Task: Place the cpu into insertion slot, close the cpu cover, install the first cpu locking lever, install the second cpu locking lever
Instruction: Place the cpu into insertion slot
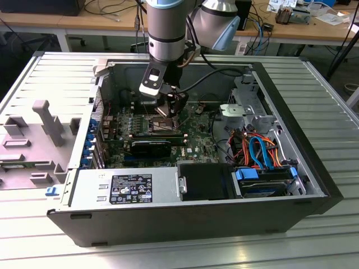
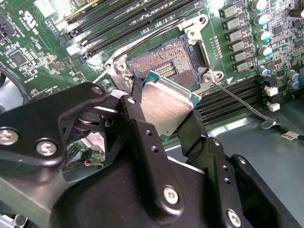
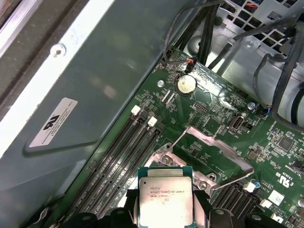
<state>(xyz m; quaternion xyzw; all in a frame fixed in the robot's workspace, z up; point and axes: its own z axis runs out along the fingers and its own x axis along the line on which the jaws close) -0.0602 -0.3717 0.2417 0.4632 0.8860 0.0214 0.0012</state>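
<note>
The cpu (image 2: 166, 108), flat grey-topped square, green-rimmed, seemingly tilted, clamped between the fingers (image 2: 140, 134).

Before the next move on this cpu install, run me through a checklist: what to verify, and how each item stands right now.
1. cpu clamped in the claw, fingers on opposite edges: ok.
2. insertion slot bare, contacts exposed: ok.
3. cpu cover swung up off the slot: ok.
4. locking lever lying out to the side, not across the slot: ok.
5. cpu edges square with the slot: cannot tell.
6. cpu seated in the slot: not ok, it sits in the claw.
</note>
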